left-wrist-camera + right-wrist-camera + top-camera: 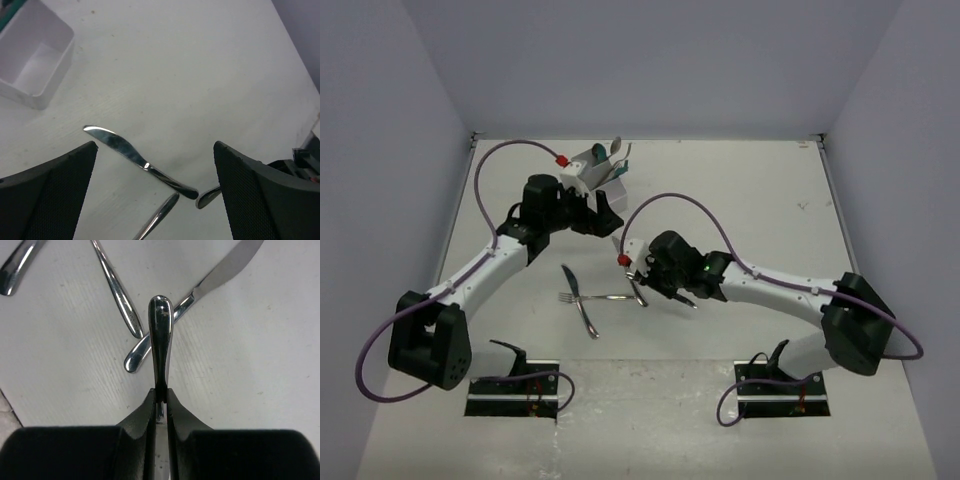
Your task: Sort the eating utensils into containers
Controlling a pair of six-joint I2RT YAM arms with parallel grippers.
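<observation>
In the upper middle of the top view the white organiser [588,168] stands on the table [760,200]. Teal utensils [601,152] and a pale spoon bowl [617,148] stick up out of it. Which compartment holds them is hard to make out, since the left arm [495,258] covers its near side. In the left wrist view one end compartment, cut off at upper left, shows a bare floor. The left hand [604,214] hangs just beside the organiser, fingers [60,195] spread wide above a silver knife [131,154]. Left of centre in the top view a fork [590,297] and another silver piece [586,318] lie near that knife. The right hand [161,401] is pressed together, pinching a silver handle [161,335]. Its working end pokes out past the hand; it is possibly a spoon.
</observation>
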